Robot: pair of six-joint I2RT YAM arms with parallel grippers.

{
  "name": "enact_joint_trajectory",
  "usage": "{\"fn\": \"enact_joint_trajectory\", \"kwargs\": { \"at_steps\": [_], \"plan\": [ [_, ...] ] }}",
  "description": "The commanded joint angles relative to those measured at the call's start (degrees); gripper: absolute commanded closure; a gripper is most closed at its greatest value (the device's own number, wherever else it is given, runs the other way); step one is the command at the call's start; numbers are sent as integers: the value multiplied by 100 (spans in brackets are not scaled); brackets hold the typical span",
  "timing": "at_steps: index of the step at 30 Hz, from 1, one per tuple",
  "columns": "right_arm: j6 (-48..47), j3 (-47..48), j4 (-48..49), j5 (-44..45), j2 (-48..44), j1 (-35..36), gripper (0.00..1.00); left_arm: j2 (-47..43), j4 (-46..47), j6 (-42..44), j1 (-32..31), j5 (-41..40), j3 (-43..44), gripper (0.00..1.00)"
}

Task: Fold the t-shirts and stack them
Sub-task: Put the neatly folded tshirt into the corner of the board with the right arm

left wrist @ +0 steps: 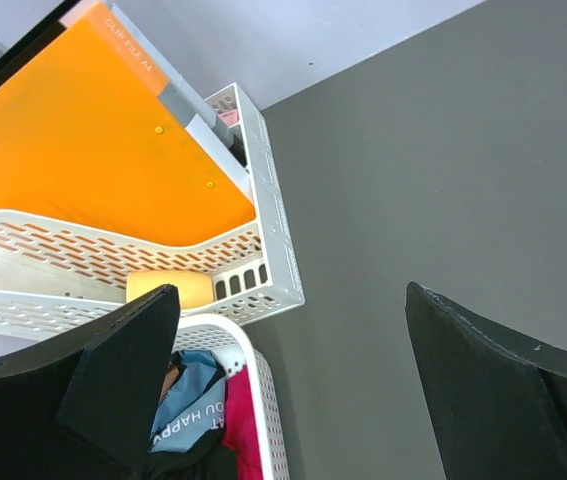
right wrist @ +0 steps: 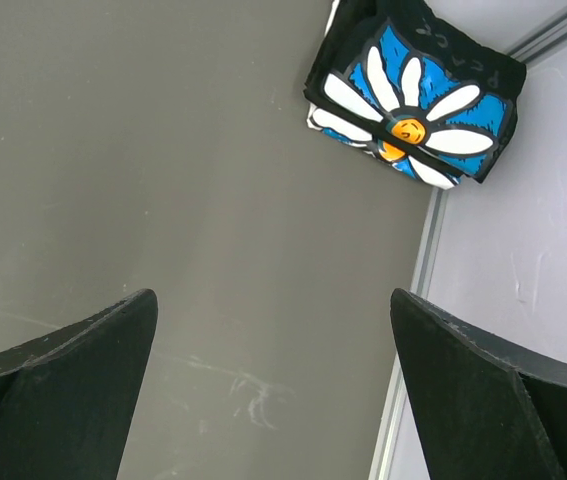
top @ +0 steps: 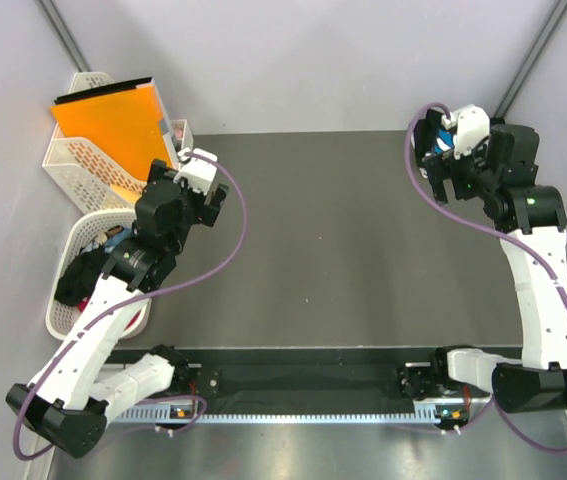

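Observation:
A folded black t-shirt with a white-and-blue flower print point(right wrist: 413, 110) lies in the table's far right corner. In the top view only a bit of it point(top: 446, 143) shows under the right wrist. My right gripper point(right wrist: 273, 300) is open and empty, hovering just in front of it point(top: 441, 168). Several crumpled t-shirts, black point(top: 83, 272), blue point(left wrist: 191, 395) and red point(left wrist: 238, 420), lie in a round white basket point(top: 61, 320) at the left. My left gripper point(left wrist: 291, 300) is open and empty, above the table beside that basket point(top: 208, 205).
An orange flat folder point(top: 113, 125) stands in white lattice trays point(top: 71, 165) at the far left, also in the left wrist view point(left wrist: 93, 150). The round basket's rim point(left wrist: 255, 380) lies near my left finger. Grey walls close the left, back and right. A rail point(top: 303, 410) runs along the near edge.

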Motion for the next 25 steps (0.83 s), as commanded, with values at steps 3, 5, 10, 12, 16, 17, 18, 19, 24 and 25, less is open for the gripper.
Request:
{"fn": "enact_joint_trajectory", "kwargs": {
  "at_steps": [3,5,10,12,16,17,18,19,24,25],
  "plan": [
    [104,62,287,-98,-73,30,0,26,504,-379,49,-225,151,1],
    [95,62,279,-107,-64,30,0,35,530,-388,58,-225,151,1],
    [95,71,270,-160,-55,30,0,79,601,-406,58,-252,125,1],
    [78,71,261,-178,-47,38,0,70,636,-406,58,-269,107,1],
    [52,106,261,-213,-29,38,0,79,662,-380,58,-287,98,1],
    [43,115,261,-230,-29,38,0,87,662,-388,58,-287,89,1],
    [34,115,261,-230,-20,38,0,87,671,-380,58,-296,89,1],
    [25,124,244,-239,-3,38,0,96,671,-380,58,-304,89,1],
    [7,176,261,-274,33,38,0,105,724,-336,58,-322,89,1],
    [25,176,261,-274,50,38,0,114,733,-327,58,-322,89,1]
  ]
}}
